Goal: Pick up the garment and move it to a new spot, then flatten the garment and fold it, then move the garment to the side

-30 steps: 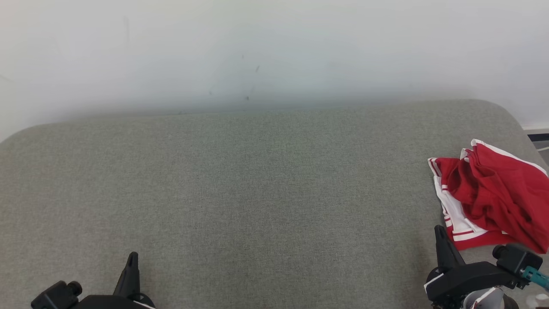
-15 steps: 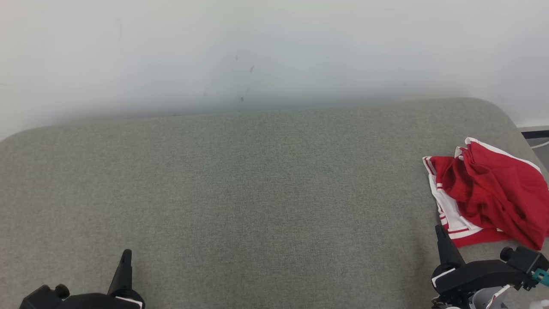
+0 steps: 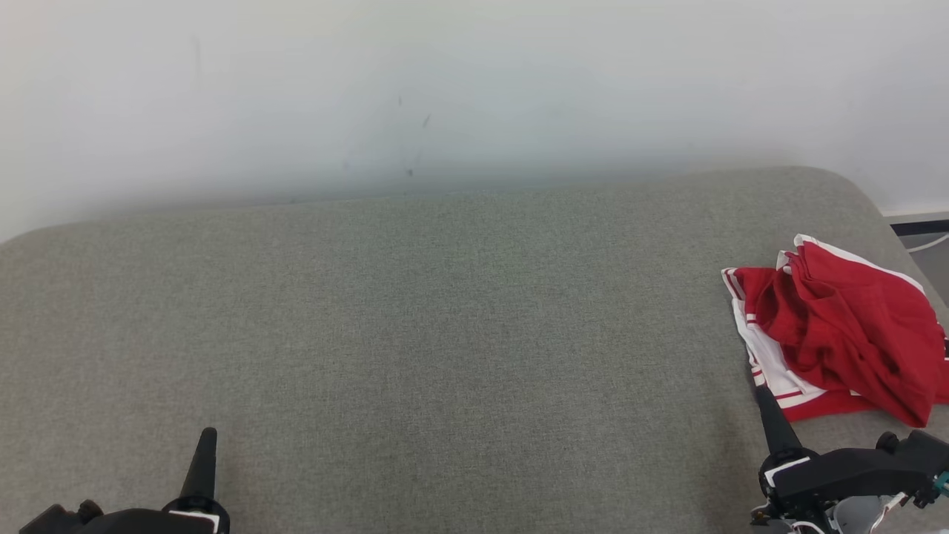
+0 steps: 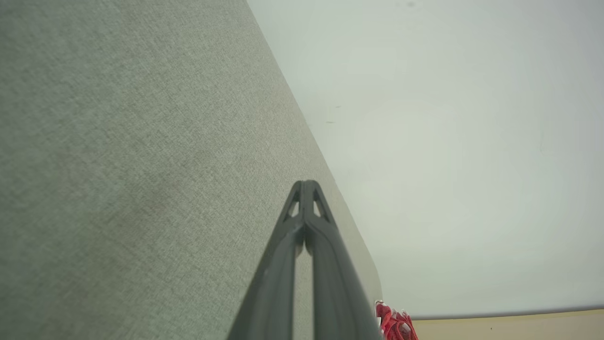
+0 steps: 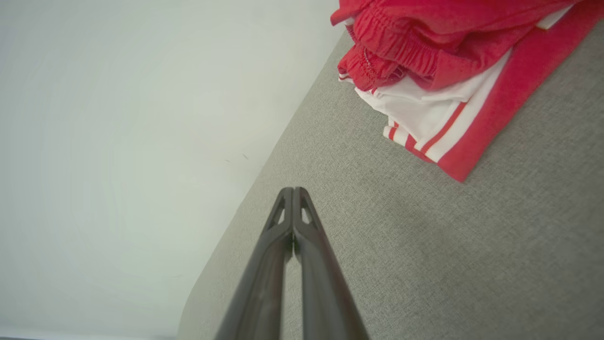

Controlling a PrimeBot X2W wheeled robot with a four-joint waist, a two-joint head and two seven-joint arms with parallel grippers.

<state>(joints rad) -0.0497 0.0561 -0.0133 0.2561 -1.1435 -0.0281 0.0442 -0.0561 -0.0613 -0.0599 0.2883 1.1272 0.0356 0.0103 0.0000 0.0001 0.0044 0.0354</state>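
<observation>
The garment (image 3: pixel 838 334) is a crumpled red piece with white stripes, lying at the right end of the grey fabric surface (image 3: pixel 445 334). It also appears in the right wrist view as a heap (image 5: pixel 439 71) and as a small red patch (image 4: pixel 396 326) in the left wrist view. My right gripper (image 3: pixel 762 393) stands shut just in front of the garment's near-left corner, holding nothing; its fingers (image 5: pixel 293 191) are pressed together. At the lower left my left gripper (image 3: pixel 208 434) is shut and empty, its tips (image 4: pixel 306 184) closed over bare fabric.
A pale wall (image 3: pixel 474 89) rises behind the surface. The surface's rounded right corner (image 3: pixel 860 189) lies beyond the garment, with a strip of floor and a cable (image 3: pixel 923 241) past it. Wide bare fabric spans the middle and left.
The head camera has shifted, so the whole scene slid slightly left and up. Both gripper tips sit slightly higher in the view. The garment lies as before.
</observation>
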